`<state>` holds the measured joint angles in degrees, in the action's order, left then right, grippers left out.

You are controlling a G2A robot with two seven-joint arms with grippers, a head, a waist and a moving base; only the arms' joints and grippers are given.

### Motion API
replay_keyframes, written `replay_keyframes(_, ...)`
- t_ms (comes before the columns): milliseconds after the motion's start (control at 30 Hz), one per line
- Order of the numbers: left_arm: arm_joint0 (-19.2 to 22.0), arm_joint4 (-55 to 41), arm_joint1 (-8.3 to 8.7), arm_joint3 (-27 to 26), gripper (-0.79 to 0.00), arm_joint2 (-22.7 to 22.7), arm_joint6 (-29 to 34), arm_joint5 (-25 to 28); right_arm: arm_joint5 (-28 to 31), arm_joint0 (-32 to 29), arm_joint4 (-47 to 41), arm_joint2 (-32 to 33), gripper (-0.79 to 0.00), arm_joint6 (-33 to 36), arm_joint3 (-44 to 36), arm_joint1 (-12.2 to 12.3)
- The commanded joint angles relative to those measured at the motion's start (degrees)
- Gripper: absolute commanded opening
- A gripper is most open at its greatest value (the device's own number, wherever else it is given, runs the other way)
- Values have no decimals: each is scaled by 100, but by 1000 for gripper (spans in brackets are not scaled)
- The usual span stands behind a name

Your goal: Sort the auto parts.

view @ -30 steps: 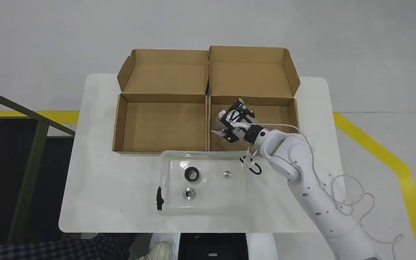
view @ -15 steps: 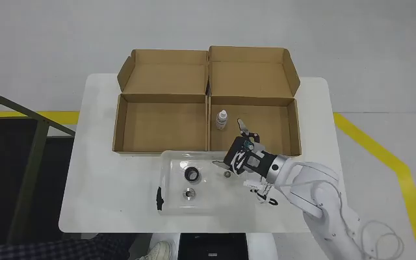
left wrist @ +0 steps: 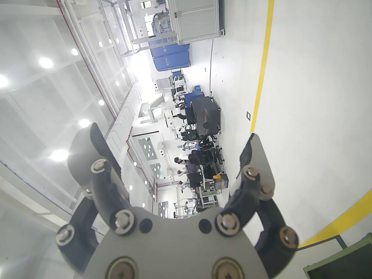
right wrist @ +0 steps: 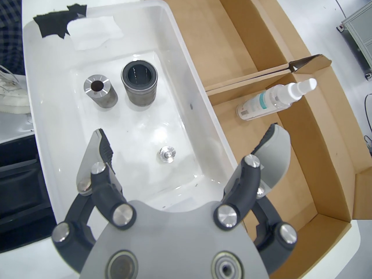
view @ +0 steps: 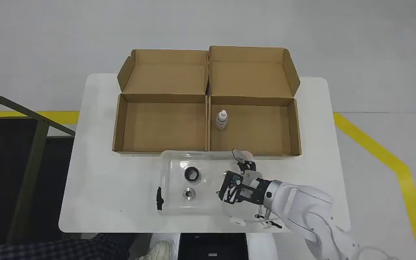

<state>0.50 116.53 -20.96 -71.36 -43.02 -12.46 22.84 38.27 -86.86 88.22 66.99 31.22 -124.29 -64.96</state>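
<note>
A clear plastic bin (view: 170, 162) (right wrist: 186, 68) holds a black ring bearing (view: 192, 174) (right wrist: 139, 84), a slotted steel cylinder (view: 188, 193) (right wrist: 100, 91) and a small steel stud (right wrist: 167, 153). A white spray bottle (view: 221, 119) (right wrist: 273, 103) stands in the right cardboard box (view: 286, 133). My right gripper (view: 232, 177) (right wrist: 186, 134) hangs open and empty over the bin's right end, one finger above the bin and the other above the box edge. My left gripper (left wrist: 173, 134) is open and empty, pointing out into the room.
The left cardboard box (view: 159, 127) sits beside the right one, both with lids folded back. Black tape (view: 158, 198) (right wrist: 58, 21) and a white label (right wrist: 94, 31) sit on the bin's left end. Bare white table (view: 97, 182) lies to the left and right of the bin.
My right gripper let go of the spray bottle in the right box, then drew back toward the front to hang over the bin's right end.
</note>
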Motion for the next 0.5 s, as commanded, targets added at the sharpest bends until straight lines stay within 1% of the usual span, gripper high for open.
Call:
replay_keyframes(0, 0, 0, 0, 0, 0, 0, 0, 0, 5, 1, 53, -55, 0, 58, 29, 3)
replay_keyframes(167, 0, 0, 0, 0, 0, 0, 0, 0, 60, 77, 112, -210, 0, 255, 145, 4)
replay_keyframes(467, 0, 0, 0, 0, 0, 0, 0, 0, -66, 328, 64, -451, 0, 596, 508, -25)
